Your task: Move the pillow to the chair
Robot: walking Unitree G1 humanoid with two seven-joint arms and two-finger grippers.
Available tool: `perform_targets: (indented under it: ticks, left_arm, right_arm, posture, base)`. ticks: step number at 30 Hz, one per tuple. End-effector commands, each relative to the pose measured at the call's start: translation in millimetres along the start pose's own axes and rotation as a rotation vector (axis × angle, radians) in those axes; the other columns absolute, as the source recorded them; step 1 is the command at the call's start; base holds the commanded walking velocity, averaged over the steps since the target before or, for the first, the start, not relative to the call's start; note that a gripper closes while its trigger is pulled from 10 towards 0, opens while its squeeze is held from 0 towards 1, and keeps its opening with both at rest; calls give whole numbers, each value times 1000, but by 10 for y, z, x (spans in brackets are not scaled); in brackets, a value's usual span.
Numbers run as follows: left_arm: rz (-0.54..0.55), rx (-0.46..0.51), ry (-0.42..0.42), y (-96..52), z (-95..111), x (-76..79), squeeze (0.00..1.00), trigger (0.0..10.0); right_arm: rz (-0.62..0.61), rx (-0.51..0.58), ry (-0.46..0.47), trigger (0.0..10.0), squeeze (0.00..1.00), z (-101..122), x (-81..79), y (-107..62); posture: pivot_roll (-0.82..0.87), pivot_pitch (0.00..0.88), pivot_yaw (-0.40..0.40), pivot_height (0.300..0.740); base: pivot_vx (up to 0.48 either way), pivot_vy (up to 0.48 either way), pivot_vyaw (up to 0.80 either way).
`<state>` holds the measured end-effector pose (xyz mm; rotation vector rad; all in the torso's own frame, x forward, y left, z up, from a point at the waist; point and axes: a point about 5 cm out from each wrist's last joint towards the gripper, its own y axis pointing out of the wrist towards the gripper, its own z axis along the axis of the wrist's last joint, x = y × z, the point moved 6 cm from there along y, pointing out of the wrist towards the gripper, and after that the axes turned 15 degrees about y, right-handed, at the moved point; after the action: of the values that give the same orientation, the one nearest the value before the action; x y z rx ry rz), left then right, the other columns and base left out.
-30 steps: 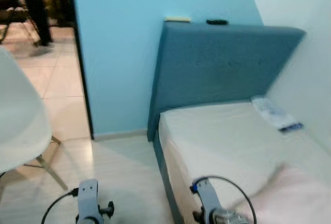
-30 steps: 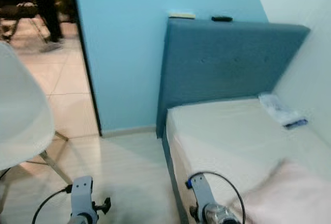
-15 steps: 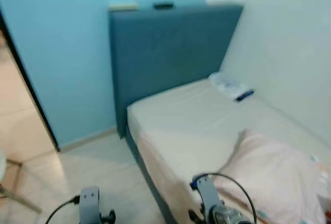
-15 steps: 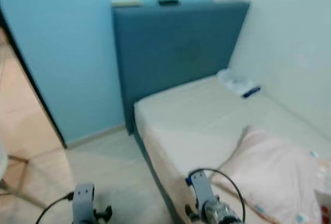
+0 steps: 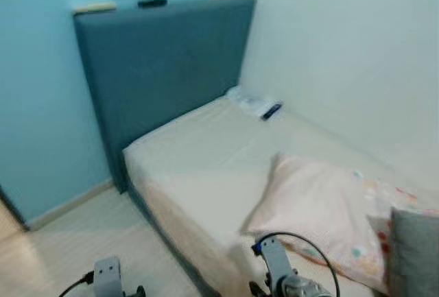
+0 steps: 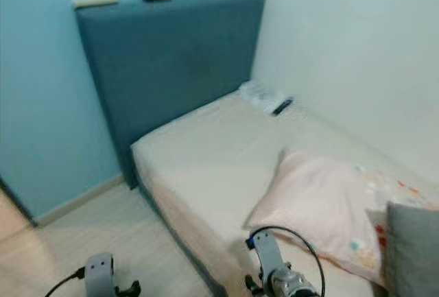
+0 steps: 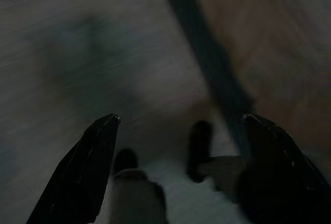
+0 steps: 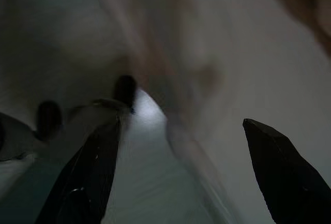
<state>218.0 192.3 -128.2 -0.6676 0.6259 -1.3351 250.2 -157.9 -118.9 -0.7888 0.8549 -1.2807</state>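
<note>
Both arms low, left gripper and right gripper fingers spread, empty.

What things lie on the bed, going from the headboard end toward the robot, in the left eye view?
small white packet with a dark object beside it → bare stretch of mattress → pale pink pillow → grey cushion, at the nearest right corner.
</note>
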Motion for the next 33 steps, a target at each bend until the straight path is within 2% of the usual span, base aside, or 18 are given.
perform_targets:
  ticks: [1,8,9,11,14,15,18,24,25,26,27,28,29,33]
  left_arm:
    - [0,-20,-30,-16,-74,-8,0,10000]
    - [-10,-7,-42,-10,-41,4,0,10000]
    - [-20,22,-26,5,44,13,0,10000]
    - [-24,35,-20,10,81,16,0,10000]
    - [-28,98,-58,34,262,-21,0,10000]
    - [-28,98,-58,34,262,-21,0,10000]
    - [-12,170,-84,51,477,-123,0,10000]
    - [15,195,-102,53,564,-244,0,10000]
    - [21,189,-105,50,546,-265,0,10000]
    - [29,171,-112,46,490,-281,0,10000]
    - [33,153,-122,40,429,-288,0,10000]
    - [36,141,-129,36,390,-290,0,10000]
    - [36,125,-133,30,333,-280,0,10000]
    - [30,81,-146,9,172,-225,0,10000]
  right_arm:
    - [1,-1,-2,10000,1000,-1,-19,4]
    - [-7,3,3,10000,1000,-1,-3,2]
    - [-9,1,7,10000,1000,-7,7,1]
    - [-10,0,8,10000,1000,-11,12,0]
    - [-12,-1,12,10000,1000,-24,28,-2]
    - [-12,-1,12,10000,1000,-24,28,-2]
    - [-12,-2,13,10000,1000,-34,32,-3]
    - [-9,2,10,10000,980,-30,27,-2]
    - [-8,5,11,10000,855,-25,26,-3]
    - [-7,8,11,10000,408,-20,25,-3]
    - [-7,11,11,10000,220,-14,24,-3]
    - [-7,13,11,10000,220,-11,24,-3]
    - [-7,13,10,10000,0,-9,26,-3]
    - [-9,13,8,10000,0,-8,35,-5]
  posture:
    - [-7,18,-105,710]
    - [-24,12,-97,710]
    - [-30,18,-92,710]
    - [-32,20,-91,710]
    - [-33,25,-91,710]
    - [-33,25,-91,710]
    - [-29,28,-93,710]
    - [-27,28,-94,710]
    - [-28,26,-94,710]
    - [-30,27,-93,710]
    - [-30,27,-93,710]
    - [-30,27,-93,710]
    - [-33,26,-92,710]
    - [-34,26,-94,710]
  base:
    - [0,0,-763]
    - [0,0,-761]
    - [0,0,-756]
    - [0,0,-756]
    - [0,0,-756]
    - [0,0,-756]
    - [0,0,-756]
    - [0,0,-756]
    - [0,0,-756]
    - [0,0,0]
    - [0,0,0]
    - [0,0,0]
    - [0,0,0]
    - [0,0,0]
